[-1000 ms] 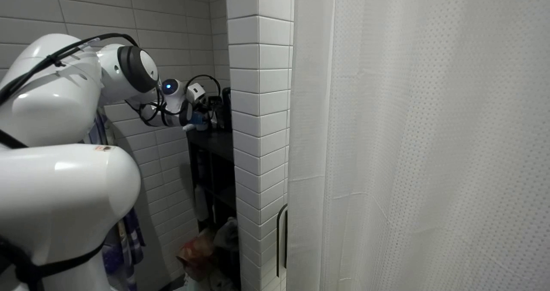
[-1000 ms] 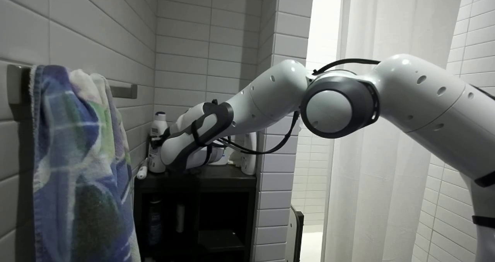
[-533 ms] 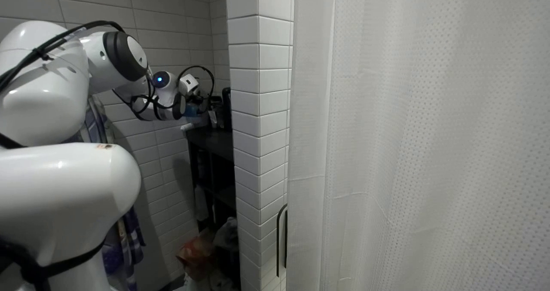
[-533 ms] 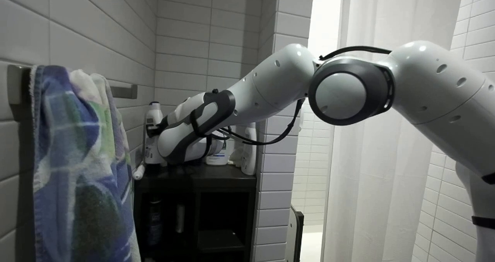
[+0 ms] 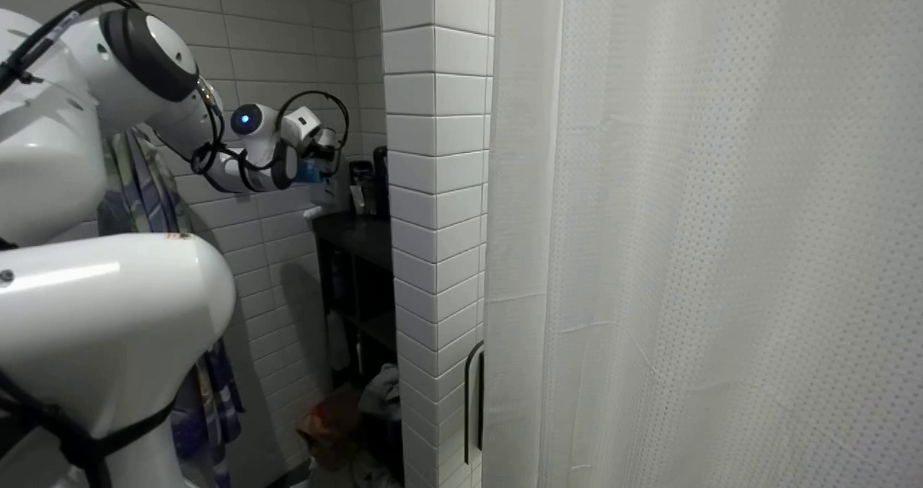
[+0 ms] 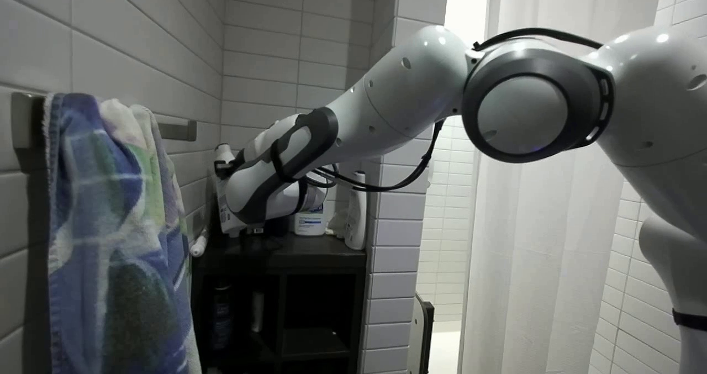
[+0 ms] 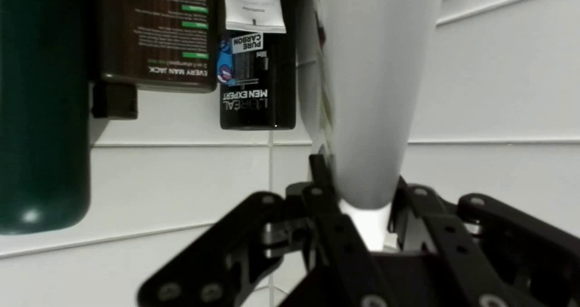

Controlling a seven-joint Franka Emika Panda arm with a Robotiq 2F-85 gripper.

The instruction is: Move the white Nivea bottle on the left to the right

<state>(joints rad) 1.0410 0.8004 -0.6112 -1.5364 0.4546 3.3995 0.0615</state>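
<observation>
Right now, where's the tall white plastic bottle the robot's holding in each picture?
In an exterior view, the tall white plastic bottle: left of centre, small.
In an exterior view, the bottle: left of centre, tilted.
Wrist view: the bottle, right of centre.
Behind it everywhere: white rectangular wall tiles.

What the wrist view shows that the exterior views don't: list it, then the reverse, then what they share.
Only the wrist view: readable names, EVERY MAN JACK on the brown bottle and L'ORÉAL MEN EXPERT on the black bottle.

Only the exterior views: the patterned towel, white curtain, black shelf unit and white arm.

Shared: the white bottle held in the gripper, and the tiled wall.
</observation>
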